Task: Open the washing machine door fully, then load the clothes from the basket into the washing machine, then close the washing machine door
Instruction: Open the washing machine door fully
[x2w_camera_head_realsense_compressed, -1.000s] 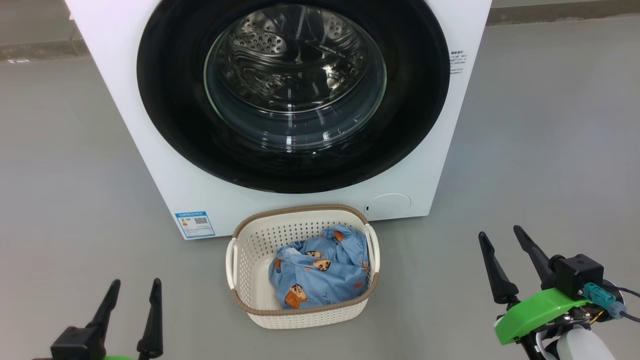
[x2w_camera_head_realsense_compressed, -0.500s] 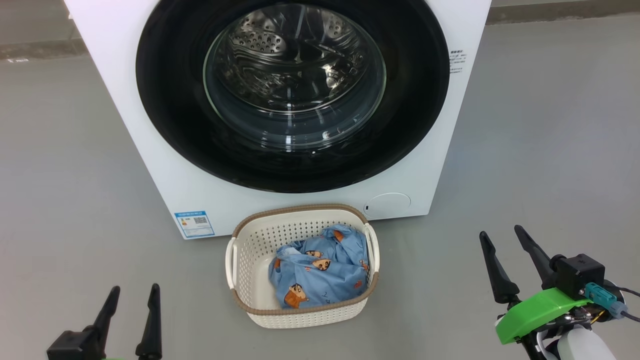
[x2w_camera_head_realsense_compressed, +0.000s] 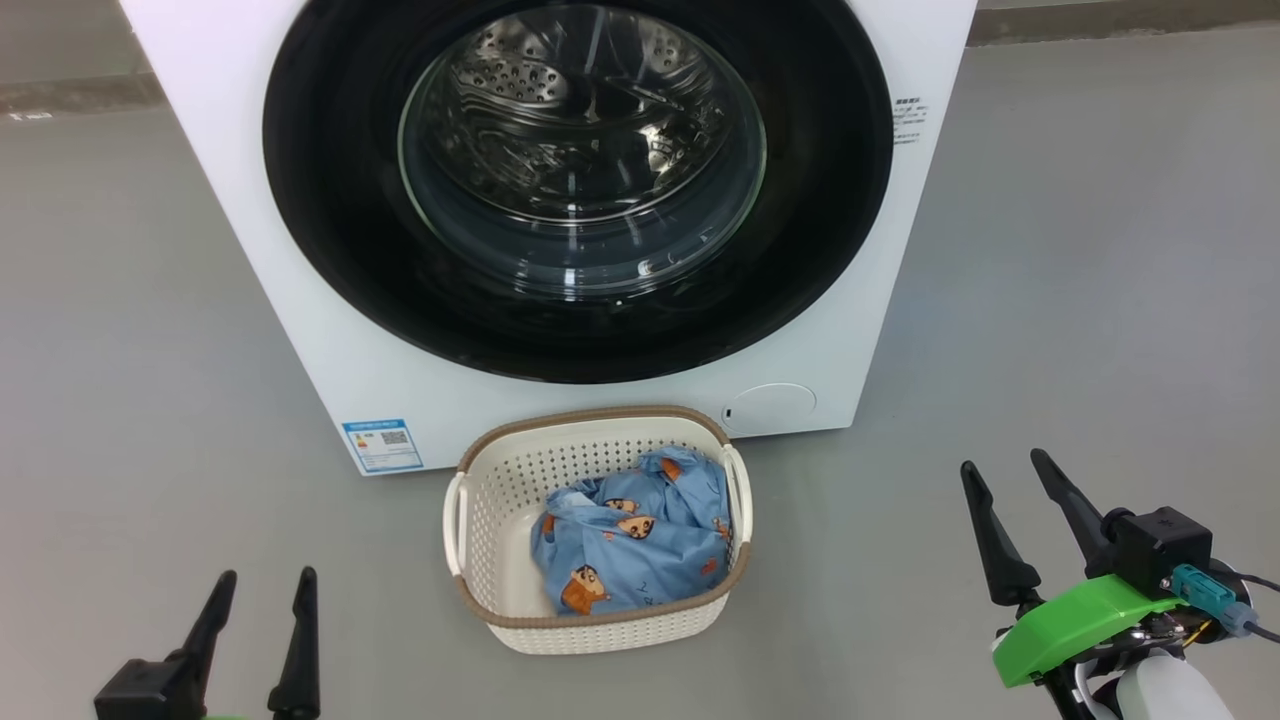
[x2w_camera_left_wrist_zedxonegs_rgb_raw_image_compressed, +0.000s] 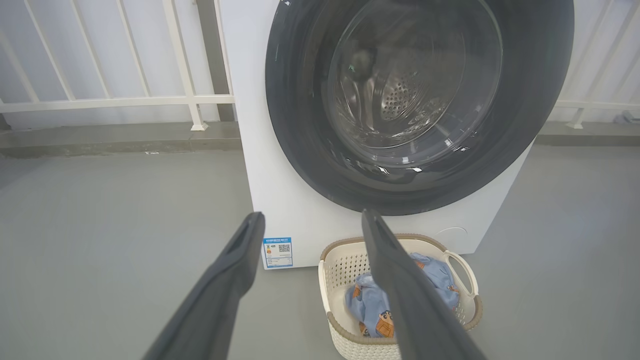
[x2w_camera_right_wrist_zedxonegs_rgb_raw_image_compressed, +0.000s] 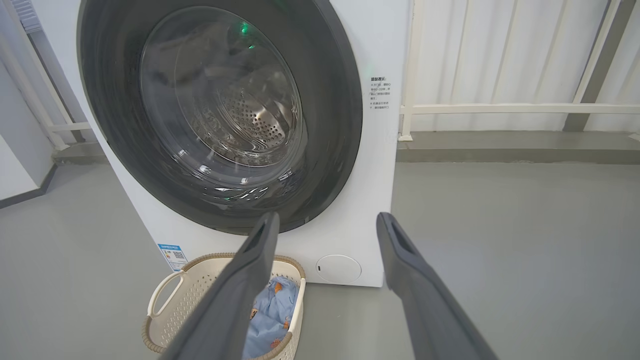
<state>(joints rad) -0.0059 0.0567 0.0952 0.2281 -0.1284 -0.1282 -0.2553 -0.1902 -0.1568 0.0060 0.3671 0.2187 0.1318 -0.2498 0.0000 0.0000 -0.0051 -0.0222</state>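
The washing machine door (x2w_camera_head_realsense_compressed: 578, 190) lies shut, flat against the front of the washing machine (x2w_camera_head_realsense_compressed: 300, 380); its wide black rim rings a clear glass bowl, and the steel drum (x2w_camera_head_realsense_compressed: 560, 110) shows through the glass; low on the white front sit a blue label (x2w_camera_head_realsense_compressed: 381, 445) at the left and a round hatch (x2w_camera_head_realsense_compressed: 768, 408) at the right. The basket (x2w_camera_head_realsense_compressed: 600, 620) stands on the grey floor (x2w_camera_head_realsense_compressed: 150, 350) just in front of the machine, below the door; the clothes (x2w_camera_head_realsense_compressed: 630, 545) lie crumpled inside it, bunched toward its right side in the head view. The left tool (x2w_camera_head_realsense_compressed: 267, 574) hovers at the lower left, released, its two fingers parted and holding nothing, well apart from the basket; the right tool (x2w_camera_head_realsense_compressed: 1001, 460) hovers at the lower right, likewise released and empty, off to the basket's right side. A white railing (x2w_camera_left_wrist_zedxonegs_rgb_raw_image_compressed: 125, 100) runs behind the machine.
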